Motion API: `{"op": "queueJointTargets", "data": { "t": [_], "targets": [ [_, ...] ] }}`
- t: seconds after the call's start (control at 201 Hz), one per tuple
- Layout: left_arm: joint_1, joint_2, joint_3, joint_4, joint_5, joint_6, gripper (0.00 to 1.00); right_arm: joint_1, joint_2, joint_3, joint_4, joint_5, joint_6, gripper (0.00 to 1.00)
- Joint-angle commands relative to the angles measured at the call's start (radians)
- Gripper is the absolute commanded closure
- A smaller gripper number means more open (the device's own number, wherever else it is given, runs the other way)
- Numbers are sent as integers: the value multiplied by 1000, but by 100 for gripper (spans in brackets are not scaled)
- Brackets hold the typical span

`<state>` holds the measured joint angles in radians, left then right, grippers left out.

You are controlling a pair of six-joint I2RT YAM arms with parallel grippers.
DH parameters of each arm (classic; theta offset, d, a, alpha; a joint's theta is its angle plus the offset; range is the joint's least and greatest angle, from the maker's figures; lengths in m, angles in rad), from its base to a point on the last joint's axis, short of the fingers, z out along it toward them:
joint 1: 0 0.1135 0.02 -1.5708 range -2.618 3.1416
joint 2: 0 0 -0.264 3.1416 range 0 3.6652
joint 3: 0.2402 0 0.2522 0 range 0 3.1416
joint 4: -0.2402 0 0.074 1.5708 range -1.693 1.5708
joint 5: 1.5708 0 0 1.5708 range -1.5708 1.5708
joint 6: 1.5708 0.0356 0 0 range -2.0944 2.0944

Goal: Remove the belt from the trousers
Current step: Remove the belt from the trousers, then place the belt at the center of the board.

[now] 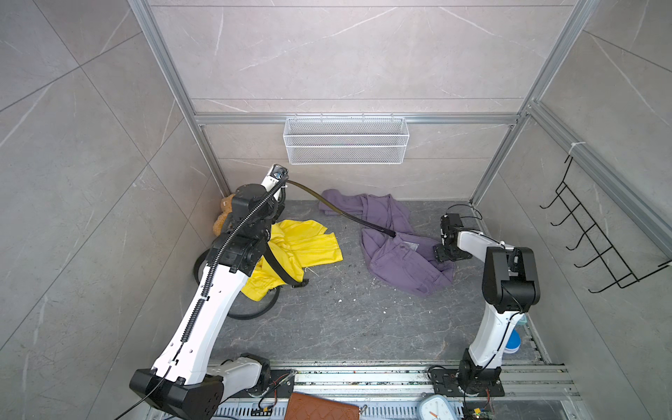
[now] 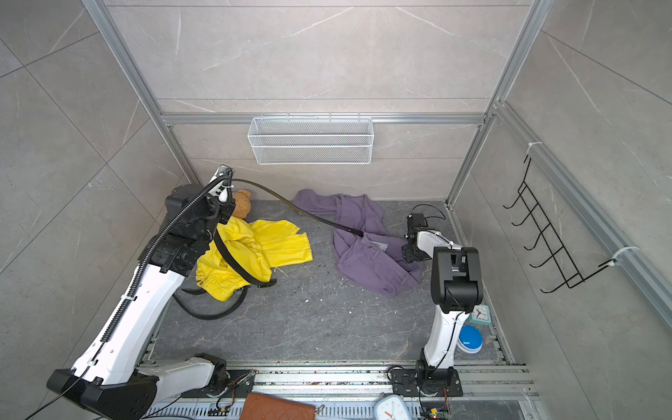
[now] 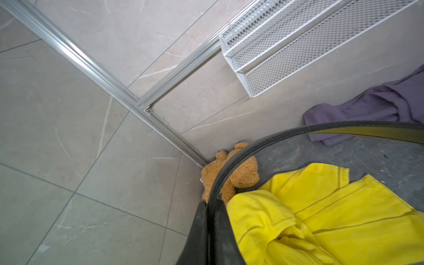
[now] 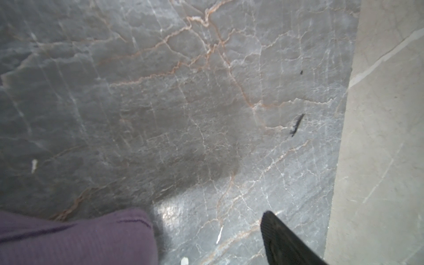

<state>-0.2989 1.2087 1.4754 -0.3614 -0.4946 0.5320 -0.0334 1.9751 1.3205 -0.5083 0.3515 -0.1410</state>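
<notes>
The purple trousers [image 1: 400,262] [image 2: 371,265] lie crumpled at the back right of the floor. A dark belt [image 1: 349,215] [image 2: 316,217] runs taut from their waistband up to my left gripper [image 3: 210,207], which is shut on it and raised near the back left corner. In the left wrist view the belt [image 3: 332,128] arcs away towards the trousers [image 3: 390,103]. My right gripper [image 1: 440,238] [image 2: 408,238] stands open at the trousers' right edge. Purple cloth [image 4: 68,238] covers one finger; bare floor lies between the jaws.
Yellow trousers [image 1: 302,247] with a second black belt [image 1: 278,267] lie under my left arm, and a teddy bear [image 1: 223,214] sits in the corner. A white wire basket [image 1: 345,142] hangs on the back wall, with a black hook rack [image 1: 589,232] on the right wall.
</notes>
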Motion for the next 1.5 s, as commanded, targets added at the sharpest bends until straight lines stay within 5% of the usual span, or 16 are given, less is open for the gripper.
{"op": "queueJointTargets", "data": {
  "t": [0.0, 0.274, 0.444, 0.603, 0.852, 1.176, 1.326, 1.39, 1.495],
  "targets": [
    [62, -45, 57, 55, -9, -42, 100, -11, 29, 1, -30, 3, 15, 16],
    [62, -37, 17, 43, 49, -114, 100, -11, 37, -2, -27, 6, 15, 16],
    [1, 1, 73, -4, 247, -220, 100, 2, 19, 20, -35, -51, 19, 16],
    [-169, 119, 126, 4, 341, -308, 100, 43, -108, 2, -33, -187, 34, 15],
    [-184, 339, 100, 89, 455, -553, 100, 88, -216, 47, -123, -324, 63, 14],
    [-159, 648, 138, 134, 498, -535, 100, 117, -269, 38, -118, -435, 94, 14],
    [-138, 630, 74, 193, 582, -595, 29, 117, -291, 6, -65, -483, 96, 13],
    [-138, 574, 4, 229, 588, -601, 16, 116, -306, -17, -34, -499, 78, 12],
    [-133, 459, -130, 247, 545, -586, 9, 111, -344, -80, 53, -515, 62, 5]
  ]
}}
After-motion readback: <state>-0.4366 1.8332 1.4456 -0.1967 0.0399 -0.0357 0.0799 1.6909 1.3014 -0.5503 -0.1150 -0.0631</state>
